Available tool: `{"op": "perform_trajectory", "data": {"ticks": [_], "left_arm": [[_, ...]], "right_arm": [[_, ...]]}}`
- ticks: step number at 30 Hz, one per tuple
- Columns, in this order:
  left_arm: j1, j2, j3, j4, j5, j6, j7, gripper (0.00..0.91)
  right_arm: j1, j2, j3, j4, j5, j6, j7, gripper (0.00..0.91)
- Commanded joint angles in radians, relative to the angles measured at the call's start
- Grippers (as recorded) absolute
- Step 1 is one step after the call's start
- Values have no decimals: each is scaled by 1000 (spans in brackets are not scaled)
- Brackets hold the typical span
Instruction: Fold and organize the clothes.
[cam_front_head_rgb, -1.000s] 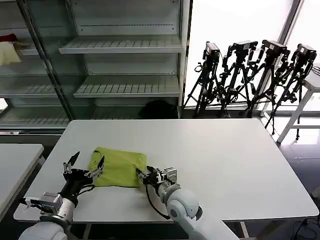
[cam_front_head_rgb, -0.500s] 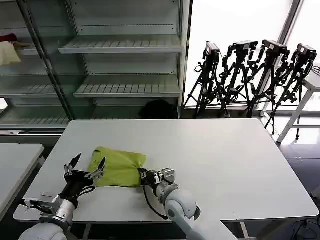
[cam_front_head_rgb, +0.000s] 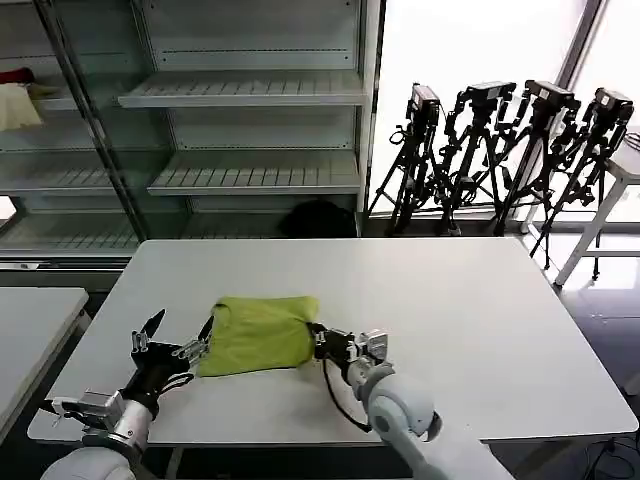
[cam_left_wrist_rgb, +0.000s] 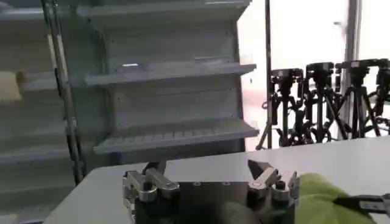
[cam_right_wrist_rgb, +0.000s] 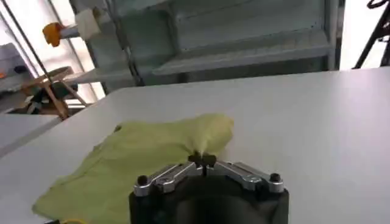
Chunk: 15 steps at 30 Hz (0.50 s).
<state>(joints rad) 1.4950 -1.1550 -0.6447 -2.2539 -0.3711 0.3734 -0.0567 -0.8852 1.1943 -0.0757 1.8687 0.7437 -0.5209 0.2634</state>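
A: Since a second ago the folded lime yellow-green thin-fabric T-shirt (cam_front_head_rgb: 258, 334) has shifted toward the right on the white bench (cam_front_head_rgb: 480, 320), and the right gripper (cam_front_head_rgb: 322, 341) has moved with it.

B: Is it gripping the cloth?

A: Yes. In the right wrist view its fingers (cam_right_wrist_rgb: 183, 171) are closing together on a pinch of the shirt's edge (cam_right_wrist_rgb: 207, 135).

B: And the left gripper (cam_front_head_rgb: 178, 336)?

A: It is waiting wide open well above the bench, holding nothing. The shirt is lying on the bench's near left part.
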Motion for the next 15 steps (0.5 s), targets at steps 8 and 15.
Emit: {"op": "perform_trajectory", "data": {"ticks": [8,15], "left_arm": [[19,1,4,-10,-5,2,1,907],[61,22,19,-73,-41,-3,-17,907]], "right_arm": [[-149,-261,231,64,14,45,-43,907],[-310,-276,324,200,-185,172,-5,907]]}}
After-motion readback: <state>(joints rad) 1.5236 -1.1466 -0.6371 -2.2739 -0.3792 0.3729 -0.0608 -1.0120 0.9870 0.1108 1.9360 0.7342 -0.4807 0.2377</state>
